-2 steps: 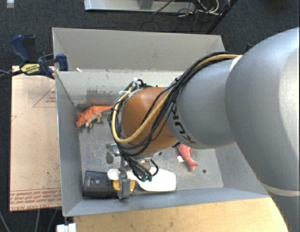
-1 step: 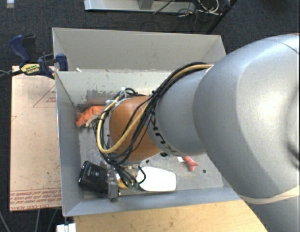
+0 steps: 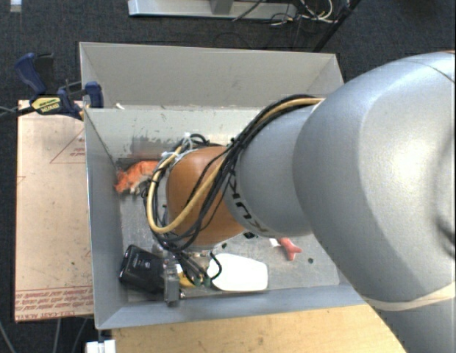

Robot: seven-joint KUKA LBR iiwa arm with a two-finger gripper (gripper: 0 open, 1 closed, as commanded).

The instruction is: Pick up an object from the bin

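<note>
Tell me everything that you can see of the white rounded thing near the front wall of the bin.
The white thing is flat and smooth, an oval shape with rounded corners, and it looks like plastic. It lies flat on the bin floor, close to the front wall and just right of the tool. The arm ends just above its upper edge. Its left end comes up to the tool's side; whether they touch cannot be told.

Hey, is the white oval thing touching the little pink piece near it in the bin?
Apart. The camera view shows bare bin floor between the white oval thing and the pink piece.
</note>
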